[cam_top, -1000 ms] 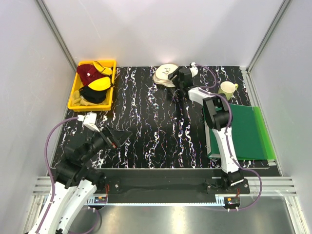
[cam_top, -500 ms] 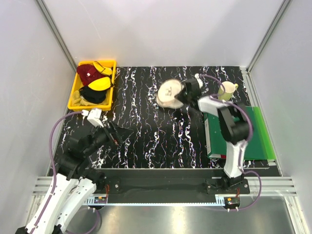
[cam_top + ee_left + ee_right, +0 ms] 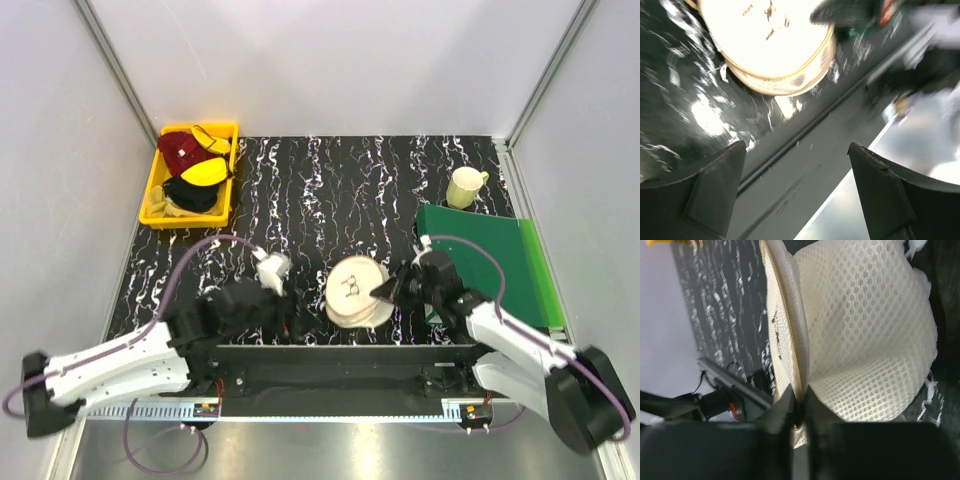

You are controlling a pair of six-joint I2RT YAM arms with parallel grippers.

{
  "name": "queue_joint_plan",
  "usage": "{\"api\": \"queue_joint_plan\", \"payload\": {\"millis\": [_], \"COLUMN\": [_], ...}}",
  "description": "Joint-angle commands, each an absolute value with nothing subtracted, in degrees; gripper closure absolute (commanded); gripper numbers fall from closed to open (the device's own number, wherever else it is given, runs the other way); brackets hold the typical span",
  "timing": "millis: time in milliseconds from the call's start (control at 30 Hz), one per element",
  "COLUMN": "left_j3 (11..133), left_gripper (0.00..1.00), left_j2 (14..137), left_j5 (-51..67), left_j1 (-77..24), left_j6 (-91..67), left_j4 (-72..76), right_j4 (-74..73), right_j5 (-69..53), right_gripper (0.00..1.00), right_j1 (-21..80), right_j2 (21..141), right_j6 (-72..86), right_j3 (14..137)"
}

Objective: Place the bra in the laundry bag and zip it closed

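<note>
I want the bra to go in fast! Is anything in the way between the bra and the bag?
Mostly bare table. The bra sits in the yellow bin, so the bin's wall must be cleared, and a black garment lies against it. The open left claw hangs near the laundry bag, which the right claw pinches.

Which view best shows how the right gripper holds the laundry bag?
The right wrist view: the right gripper pinches the laundry bag at the seam between its mesh halves. The top view shows the whole bag, but the grip is tiny. The left wrist view shows the bag blurred and washed out.
</note>
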State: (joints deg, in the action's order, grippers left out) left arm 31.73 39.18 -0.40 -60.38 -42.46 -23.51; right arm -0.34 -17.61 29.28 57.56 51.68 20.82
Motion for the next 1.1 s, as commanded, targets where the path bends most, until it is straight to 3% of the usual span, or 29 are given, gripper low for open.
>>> {"api": "queue_joint_plan", "payload": {"millis": [0, 100, 233, 400, 467, 867, 1067], "left_j3": [36.6, 40.1, 46.2, 52.5, 55.6, 68.9, 74.3], "left_gripper": [0.12, 0.12, 0.12, 0.18, 0.24, 0.35, 0.54], "left_j2": [50.7, 58.1, 66.3, 77.2, 82.2, 100.2, 106.3], "left_j5": [-18.3, -19.9, -22.8, -27.0, -27.3, -31.0, -34.0], "left_j1": [-73.9, -76.7, -78.2, -79.3, -79.5, -80.0, -79.8], "left_j6": [-41.7, -41.0, -38.9, -32.1, -30.2, -26.3, -26.6], "left_j4": [-18.5, -16.8, -16.3, -15.6, -15.6, -16.8, -20.5], "right_j4": [-2.6, -11.6, -24.1, -32.9, -35.3, -41.3, -42.2], "right_j5": [-22.1, -18.5, -7.2, 4.3, 7.9, 12.7, 12.1], "right_gripper": [0.71, 0.47, 0.29, 0.27, 0.27, 0.25, 0.25], "right_j1": [30.1, 30.1, 30.1, 30.1, 30.1, 30.1, 30.1], "right_j2": [47.7, 41.0, 30.9, 24.9, 25.0, 21.0, 20.7], "right_j6": [54.7, 55.1, 60.4, 65.2, 66.2, 72.3, 70.7], "right_j3": [16.3, 16.5, 18.8, 20.6, 21.7, 20.9, 22.4]}}
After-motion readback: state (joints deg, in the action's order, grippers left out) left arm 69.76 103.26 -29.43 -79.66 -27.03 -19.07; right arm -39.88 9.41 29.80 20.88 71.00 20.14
